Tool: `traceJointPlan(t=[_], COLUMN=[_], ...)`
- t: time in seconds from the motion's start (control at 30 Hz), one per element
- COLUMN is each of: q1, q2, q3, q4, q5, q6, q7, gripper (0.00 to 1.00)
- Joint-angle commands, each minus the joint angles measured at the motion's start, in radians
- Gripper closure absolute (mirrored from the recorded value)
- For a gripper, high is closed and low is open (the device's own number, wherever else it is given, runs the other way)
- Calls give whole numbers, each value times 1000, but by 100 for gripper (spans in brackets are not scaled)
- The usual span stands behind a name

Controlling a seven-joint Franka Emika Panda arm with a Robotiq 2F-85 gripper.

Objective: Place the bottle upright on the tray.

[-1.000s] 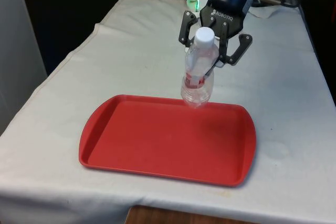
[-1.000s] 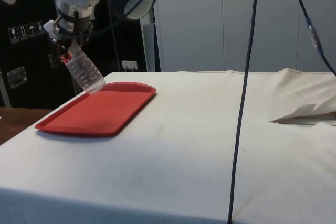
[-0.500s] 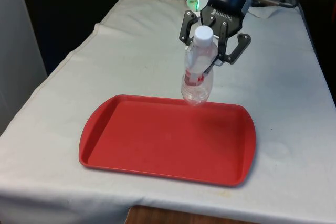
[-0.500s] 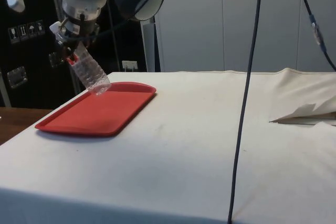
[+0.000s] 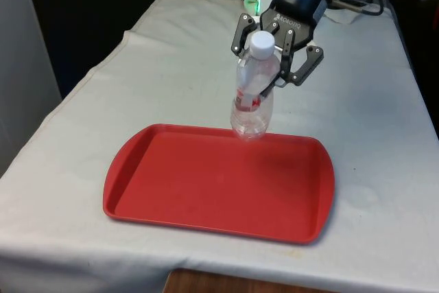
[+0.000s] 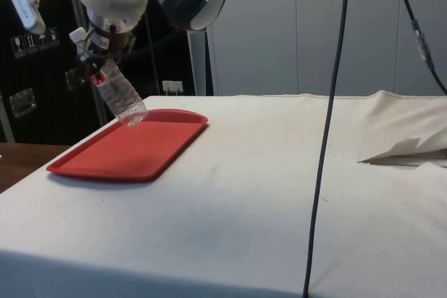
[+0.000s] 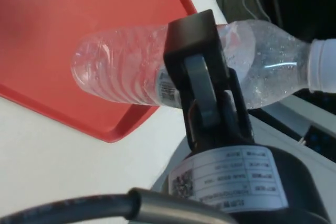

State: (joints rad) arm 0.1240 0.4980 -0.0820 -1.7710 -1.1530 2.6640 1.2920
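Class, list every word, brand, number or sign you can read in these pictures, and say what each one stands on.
"ROBOTIQ": white letters on the black end effector, read in the front view.
White sticker on the end effector's body, wrist view: code square and print, too small to read.
Red-and-white label on the clear plastic bottle: print too blurred to read.
Pictogram stickers on the dark cabinet: unreadable.
Red plastic tray: none.

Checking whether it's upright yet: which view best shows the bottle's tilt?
The side view: the bottle leans, base near the tray rim. The front view makes it look nearly vertical; the wrist view shows the gripper's hold.

The bottle [image 7: 131, 69] hides the hand's [image 7: 197, 64] far finger.
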Motion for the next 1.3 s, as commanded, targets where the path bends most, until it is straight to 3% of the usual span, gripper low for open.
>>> traceJointPlan(t=[0.0, 0.03, 0.07, 0.1, 0.33, 0.37, 0.4, 0.6, 0.63, 0.67, 0.7, 0.73, 0.87, 0.93, 1.17, 1.2, 1.27], q1=[12, 13, 0, 13, 14, 4, 15, 19, 10, 10, 21, 22, 21, 16, 21, 16, 25], q2=[0, 0, 0, 0, -4, 1, -4, -10, -3, -3, -13, -16, -24, -22, -30, -22, -36], q3=[-15, -15, 0, -15, -12, 0, -12, -10, 0, 0, -9, -8, -4, 2, -2, 2, -5], q4=[9, 9, 0, 9, 0, -5, -2, -16, -15, -17, -22, -30, -48, -52, -59, -53, -65], q5=[-42, -52, -19, -62, -148, -119, -158, -215, -188, -195, -229, -241, -256, -233, -251, -233, -262], q6=[1, -1, -4, -4, -28, -29, -31, -56, -57, -60, -63, -70, -76, -81, -84, -86, -90], q7=[45, 56, 18, 66, 151, 118, 161, 221, 191, 199, 238, 253, 274, 248, 267, 248, 279], gripper=[66, 66, 66, 66, 66, 66, 66, 66, 66, 66, 66, 66, 66, 66, 66, 66, 66])
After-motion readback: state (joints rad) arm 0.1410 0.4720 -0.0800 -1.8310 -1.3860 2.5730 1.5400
